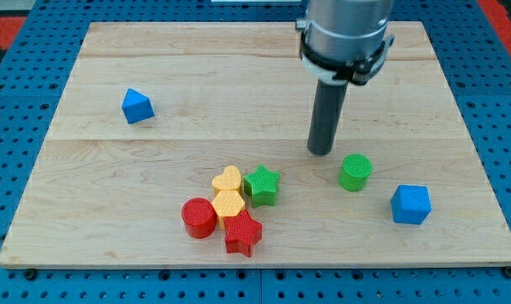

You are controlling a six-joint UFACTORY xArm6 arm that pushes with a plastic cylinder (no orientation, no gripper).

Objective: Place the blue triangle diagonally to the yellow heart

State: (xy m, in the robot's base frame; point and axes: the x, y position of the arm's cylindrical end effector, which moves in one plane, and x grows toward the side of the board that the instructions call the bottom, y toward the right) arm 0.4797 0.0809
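Note:
The blue triangle point(137, 105) lies alone on the wooden board at the view's left. The yellow heart point(227, 180) sits in a cluster near the bottom middle, touching the green star point(263, 185) on its right and the yellow hexagon point(228, 203) below it. My tip point(321, 151) rests on the board right of centre, far to the right of the blue triangle, up and to the right of the yellow heart and just up-left of the green cylinder point(355, 171).
A red cylinder point(198, 217) and a red star point(243, 233) complete the cluster at the bottom. A blue cube point(410, 203) sits at the lower right. The board's edge point(263, 265) drops to a blue perforated table.

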